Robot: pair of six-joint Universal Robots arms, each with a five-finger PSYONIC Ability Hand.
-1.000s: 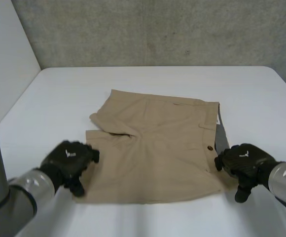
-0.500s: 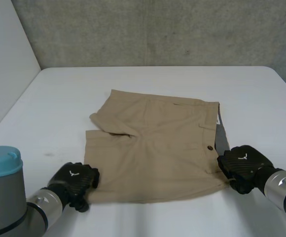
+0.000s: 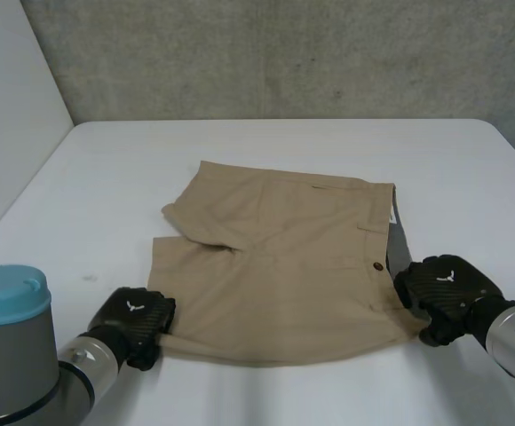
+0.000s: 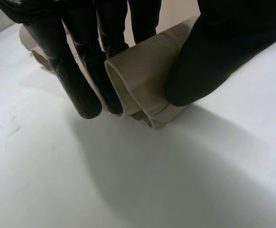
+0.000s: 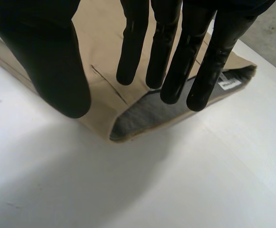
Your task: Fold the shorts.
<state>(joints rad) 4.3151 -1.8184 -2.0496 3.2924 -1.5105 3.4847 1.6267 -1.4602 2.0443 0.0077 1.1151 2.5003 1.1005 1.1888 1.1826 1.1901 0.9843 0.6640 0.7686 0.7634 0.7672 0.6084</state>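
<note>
Shorts point(image 3: 280, 266) of tan cloth lie spread flat near the middle of the white table point(image 3: 284, 146), with the waistband toward the robot's right and the legs toward its left. A dark button point(image 3: 378, 265) sits near the waistband, and grey lining point(image 3: 398, 240) shows along that edge.

The left hand point(image 3: 135, 319) is at the near left corner, on the hem of the near leg. In the left wrist view its fingers point(image 4: 78, 83) and thumb point(image 4: 223, 52) are curled on the shorts, pinching a rolled-up bit of hem point(image 4: 145, 66) between them.

The right hand point(image 3: 444, 291) is at the near right corner, by the waistband. In the right wrist view its fingers point(image 5: 173, 57) hang straight and spread over the tan cloth and the grey lining, with the thumb point(image 5: 52, 57) apart on the tan side — nothing is pinched, and the corner lies flat on the table. A small white label point(image 5: 229, 84) shows on the lining near the fingertips
</note>
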